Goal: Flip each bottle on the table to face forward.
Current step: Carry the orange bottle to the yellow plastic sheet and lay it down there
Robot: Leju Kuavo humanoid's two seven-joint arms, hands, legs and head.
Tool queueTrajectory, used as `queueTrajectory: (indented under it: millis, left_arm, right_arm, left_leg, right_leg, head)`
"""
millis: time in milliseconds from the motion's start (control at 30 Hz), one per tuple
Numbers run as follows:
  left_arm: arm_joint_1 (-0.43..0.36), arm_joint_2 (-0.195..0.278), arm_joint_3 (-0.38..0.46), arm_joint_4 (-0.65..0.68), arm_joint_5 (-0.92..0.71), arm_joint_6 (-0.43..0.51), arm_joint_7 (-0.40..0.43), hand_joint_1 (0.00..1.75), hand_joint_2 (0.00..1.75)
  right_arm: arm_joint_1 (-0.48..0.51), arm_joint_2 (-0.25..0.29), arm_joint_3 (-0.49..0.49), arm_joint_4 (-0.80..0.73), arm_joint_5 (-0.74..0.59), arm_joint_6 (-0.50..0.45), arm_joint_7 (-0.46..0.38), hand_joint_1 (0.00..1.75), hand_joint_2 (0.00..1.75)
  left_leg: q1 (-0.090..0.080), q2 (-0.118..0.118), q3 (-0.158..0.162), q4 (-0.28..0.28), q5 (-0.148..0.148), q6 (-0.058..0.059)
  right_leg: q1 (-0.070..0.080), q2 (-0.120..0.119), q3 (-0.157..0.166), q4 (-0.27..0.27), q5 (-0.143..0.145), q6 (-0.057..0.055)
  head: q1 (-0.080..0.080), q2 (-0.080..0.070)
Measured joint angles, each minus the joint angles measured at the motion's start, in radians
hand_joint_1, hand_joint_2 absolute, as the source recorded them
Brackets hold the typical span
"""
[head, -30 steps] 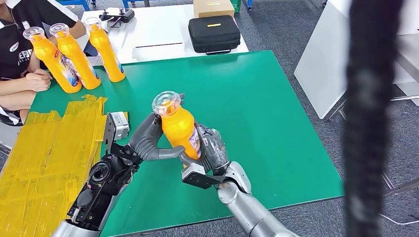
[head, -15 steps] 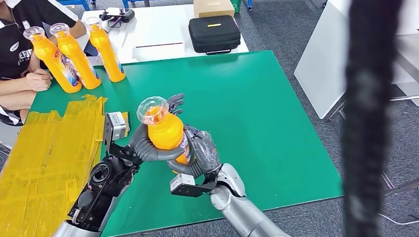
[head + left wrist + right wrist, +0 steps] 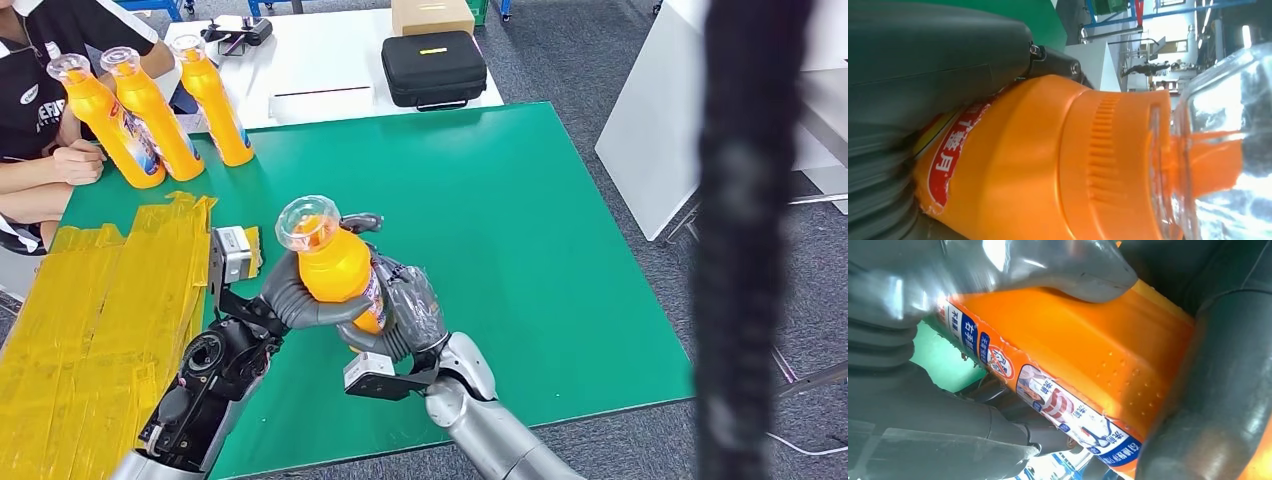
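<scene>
Above the green worktop (image 3: 520,200), near its front edge: one orange plastic bottle with clear cap (image 3: 335,262), tilted, clasped between the left hand (image 3: 290,290) and the right hand (image 3: 410,310). Three matching orange bottles (image 3: 150,110) are stood upright at the far left corner.

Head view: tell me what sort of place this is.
Probably a robot test lab or workshop, not a home. A green mat covers the work table, a black equipment case sits on a white table behind, and the floor is grey office carpet.
</scene>
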Motion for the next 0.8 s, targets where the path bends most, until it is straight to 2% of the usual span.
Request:
queueTrajectory:
  millis: [400, 533, 800]
  left_arm:
    - [0.024, -0.007, 0.018, -0.003, 0.045, 0.021, -0.002, 1.75, 1.75]
    - [0.03, -0.007, 0.024, -0.004, 0.056, 0.026, -0.004, 1.75, 1.75]
    - [0.036, -0.008, 0.033, -0.014, 0.077, 0.041, -0.008, 1.75, 1.75]
  right_arm:
    - [-0.005, 0.001, 0.018, 0.014, -0.013, 0.005, 0.0, 1.71, 1.75]
    - [-0.008, 0.004, 0.02, 0.019, -0.017, 0.005, 0.002, 0.0, 1.75]
    - [-0.005, 0.002, 0.02, -0.004, -0.021, -0.002, 0.007, 0.0, 1.75]
  left_leg:
    - [0.0, 0.0, 0.0, 0.0, 0.0, 0.0]
    - [0.0, 0.0, 0.0, 0.0, 0.0, 0.0]
    - [0.0, 0.0, 0.0, 0.0, 0.0, 0.0]
  right_leg:
    - [0.0, 0.0, 0.0, 0.0, 0.0, 0.0]
    - [0.0, 0.0, 0.0, 0.0, 0.0, 0.0]
    - [0.0, 0.0, 0.0, 0.0, 0.0, 0.0]
  head:
    - [0.0, 0.0]
    - [0.0, 0.0]
    - [0.0, 0.0]
